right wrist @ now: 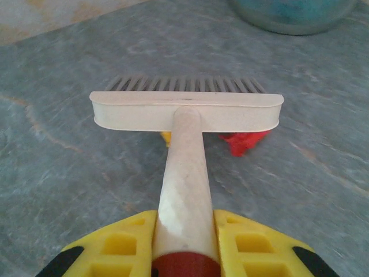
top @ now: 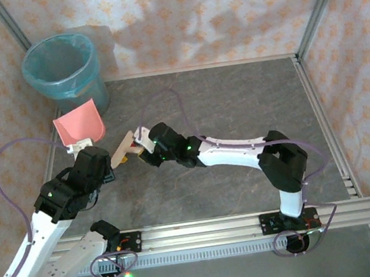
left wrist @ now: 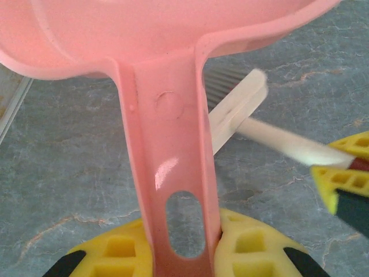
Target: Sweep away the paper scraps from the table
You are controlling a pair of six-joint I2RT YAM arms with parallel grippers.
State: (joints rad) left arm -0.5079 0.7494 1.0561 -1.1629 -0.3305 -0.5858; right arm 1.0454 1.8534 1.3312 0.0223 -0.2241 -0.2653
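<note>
My left gripper [top: 83, 152] [left wrist: 184, 248] is shut on the handle of a pink dustpan [top: 78, 127] [left wrist: 173, 167], whose scoop is tilted up over the table's [top: 235, 104] left edge. The right gripper [top: 146, 143] [right wrist: 184, 248] is shut on the cream handle of a small brush [top: 123, 148] [right wrist: 187, 109] [left wrist: 239, 109], with its bristles down on the table just right of the dustpan. Of the paper scraps, a red wad [right wrist: 242, 142] and an orange-yellow one [right wrist: 166, 137] [top: 126, 159] lie half hidden under the brush head.
A teal bin [top: 63, 66] [right wrist: 294, 11] with a liner stands at the back left corner, just beyond the dustpan. Aluminium rails edge the table, and peach patterned walls close it in. Both arms crowd the left-middle area.
</note>
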